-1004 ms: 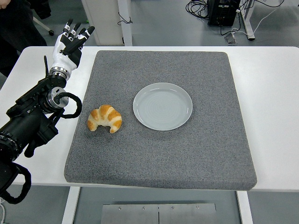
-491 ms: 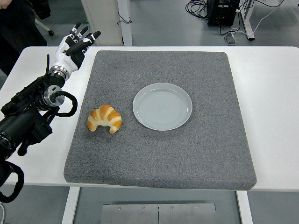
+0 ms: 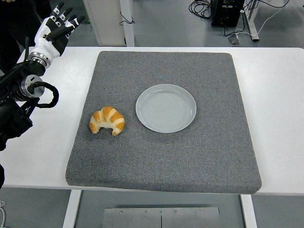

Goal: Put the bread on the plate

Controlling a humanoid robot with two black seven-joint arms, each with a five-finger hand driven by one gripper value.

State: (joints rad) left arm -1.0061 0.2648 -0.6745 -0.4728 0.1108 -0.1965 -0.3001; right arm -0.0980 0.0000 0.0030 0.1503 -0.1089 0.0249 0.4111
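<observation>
A golden croissant (image 3: 107, 120) lies on the grey mat (image 3: 204, 156), left of centre. Just to its right sits a pale grey round plate (image 3: 166, 108), with nothing on it. My left hand (image 3: 53, 32), white with black fingertips, is raised over the table's far left corner, well up and left of the croissant. Its fingers are spread and hold nothing. The black left arm (image 3: 21, 97) runs along the picture's left edge. The right arm is out of view.
The mat covers most of the white table (image 3: 278, 95). A person's dark clothing (image 3: 14, 28) shows at the top left, behind my hand. Table legs and cables on the floor show beyond the far edge.
My left hand and arm have pulled back to the left and further away from the mat. The croissant and plate have not moved.
</observation>
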